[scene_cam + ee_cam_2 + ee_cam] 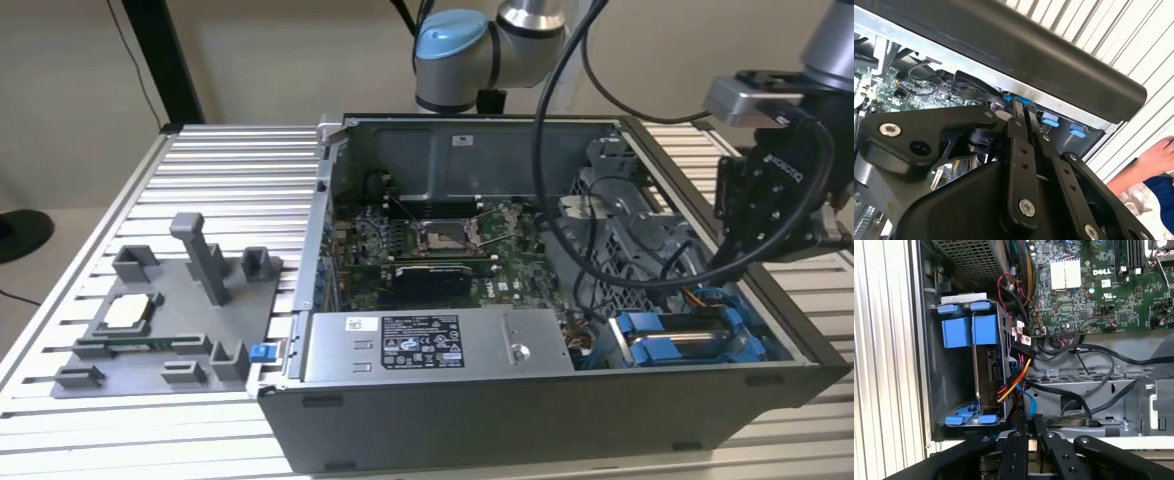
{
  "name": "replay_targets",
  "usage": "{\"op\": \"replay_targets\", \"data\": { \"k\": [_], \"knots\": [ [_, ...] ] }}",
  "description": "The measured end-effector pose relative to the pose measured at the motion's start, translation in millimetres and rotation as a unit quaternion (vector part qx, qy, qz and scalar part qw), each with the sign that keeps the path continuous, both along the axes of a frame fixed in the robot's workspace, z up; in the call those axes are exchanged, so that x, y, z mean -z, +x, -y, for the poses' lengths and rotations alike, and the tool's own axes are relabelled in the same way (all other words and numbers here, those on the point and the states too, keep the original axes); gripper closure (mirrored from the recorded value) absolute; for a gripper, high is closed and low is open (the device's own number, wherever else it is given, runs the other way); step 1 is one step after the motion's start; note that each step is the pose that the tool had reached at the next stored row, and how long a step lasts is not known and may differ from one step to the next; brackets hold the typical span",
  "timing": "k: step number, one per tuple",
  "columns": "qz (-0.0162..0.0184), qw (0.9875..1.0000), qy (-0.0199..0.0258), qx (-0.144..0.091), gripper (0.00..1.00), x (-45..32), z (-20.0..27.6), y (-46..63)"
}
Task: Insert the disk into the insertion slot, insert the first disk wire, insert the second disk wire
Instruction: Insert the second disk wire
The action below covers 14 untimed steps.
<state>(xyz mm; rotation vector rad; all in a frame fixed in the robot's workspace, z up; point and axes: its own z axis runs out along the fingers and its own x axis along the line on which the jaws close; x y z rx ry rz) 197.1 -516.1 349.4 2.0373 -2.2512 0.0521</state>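
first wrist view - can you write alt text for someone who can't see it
Inside an open computer case, a grey drive bay with blue clips sits by the case wall, with red, yellow and black wires bunched against it. A green motherboard lies beyond, and the robot's black claw is in the foreground.

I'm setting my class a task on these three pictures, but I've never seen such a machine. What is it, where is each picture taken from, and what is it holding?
It is a robot arm ending in a pincer. The exterior view looks from off the arm at an open computer case on a slatted table, beside a grey tray. Both wrist views ride on the arm and look past the pincer into the case. The pincer is shut, with nothing seen in it. The disk, in its blue frame, sits in the slot.
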Motion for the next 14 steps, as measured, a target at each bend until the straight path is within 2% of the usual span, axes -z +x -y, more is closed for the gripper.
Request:
{"op": "replay_targets", "data": {
  "k": [3, 9, 11, 14],
  "knots": [
    [-0.0012, 1.0000, 0.0024, 0.000, 1.00, -1.7, 0.8, 0.8],
    [-0.0024, 1.0000, 0.0067, 0.000, 1.00, -15.1, 2.6, 0.1],
    [-0.0023, 1.0000, 0.0083, 0.000, 1.00, -16.5, 4.6, -3.7],
    [-0.0023, 1.0000, 0.0093, 0.000, 1.00, -16.6, 7.3, -14.9]
  ]
}}
